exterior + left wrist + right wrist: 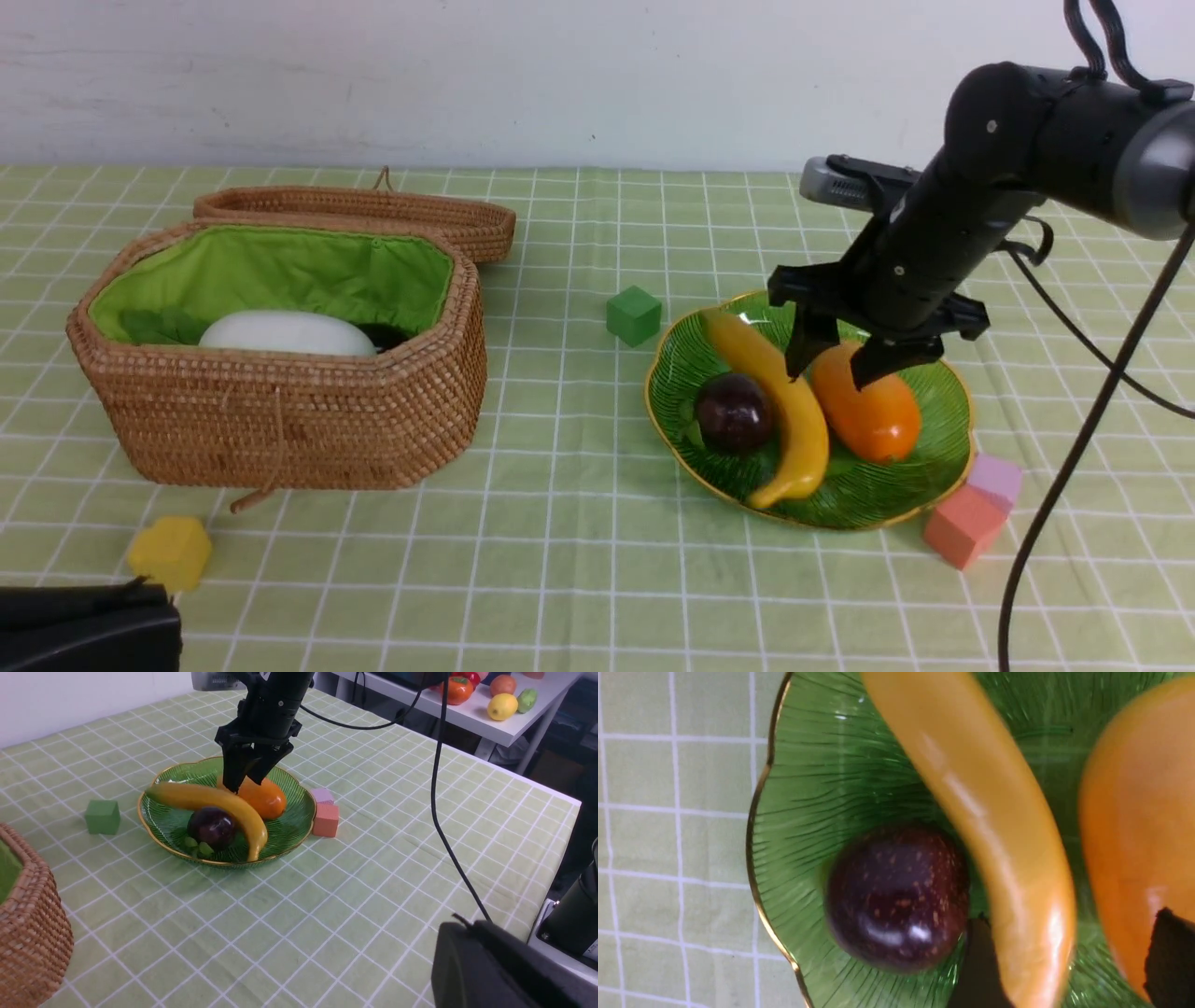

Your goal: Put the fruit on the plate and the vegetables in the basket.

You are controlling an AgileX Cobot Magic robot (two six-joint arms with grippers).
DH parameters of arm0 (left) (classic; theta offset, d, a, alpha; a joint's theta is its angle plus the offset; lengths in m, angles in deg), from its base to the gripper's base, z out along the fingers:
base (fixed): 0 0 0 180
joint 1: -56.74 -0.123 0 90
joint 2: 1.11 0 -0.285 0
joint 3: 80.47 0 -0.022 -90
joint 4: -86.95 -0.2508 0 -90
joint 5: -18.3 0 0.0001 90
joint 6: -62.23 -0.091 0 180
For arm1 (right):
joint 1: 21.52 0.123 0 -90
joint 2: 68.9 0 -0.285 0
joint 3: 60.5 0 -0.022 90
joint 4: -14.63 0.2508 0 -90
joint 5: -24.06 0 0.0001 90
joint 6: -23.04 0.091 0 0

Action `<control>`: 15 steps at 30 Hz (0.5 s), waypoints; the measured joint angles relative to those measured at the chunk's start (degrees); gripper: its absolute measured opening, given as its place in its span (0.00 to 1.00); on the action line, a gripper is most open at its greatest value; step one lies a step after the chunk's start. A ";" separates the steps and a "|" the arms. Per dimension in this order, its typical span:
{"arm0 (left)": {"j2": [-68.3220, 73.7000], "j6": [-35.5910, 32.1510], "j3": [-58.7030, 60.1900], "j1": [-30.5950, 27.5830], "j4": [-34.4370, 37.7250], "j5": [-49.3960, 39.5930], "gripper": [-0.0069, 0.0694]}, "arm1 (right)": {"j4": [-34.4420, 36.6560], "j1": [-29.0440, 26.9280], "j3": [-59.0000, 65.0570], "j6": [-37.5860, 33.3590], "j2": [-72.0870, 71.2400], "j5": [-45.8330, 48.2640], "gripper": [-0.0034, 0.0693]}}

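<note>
Right gripper point(825, 370) jaws parted astride banana; not gripping.

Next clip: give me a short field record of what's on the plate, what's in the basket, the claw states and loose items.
plate: banana, mango, mangosteen
basket: lid open; white radish visible, other contents hidden
right claw: open, over the banana
left claw: shut; only the arm's dark casing shows
loose blocks: green, yellow, pink, salmon

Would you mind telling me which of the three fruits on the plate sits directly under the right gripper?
The banana. The right gripper hangs open over it, while the mango lies on one side and the mangosteen on the other.
</note>
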 joint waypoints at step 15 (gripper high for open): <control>-2.58 1.07 0.48 0.00 -4.32 2.31 0.08 | -5.69 0.00 1.84 -4.65 -20.57 12.38 0.36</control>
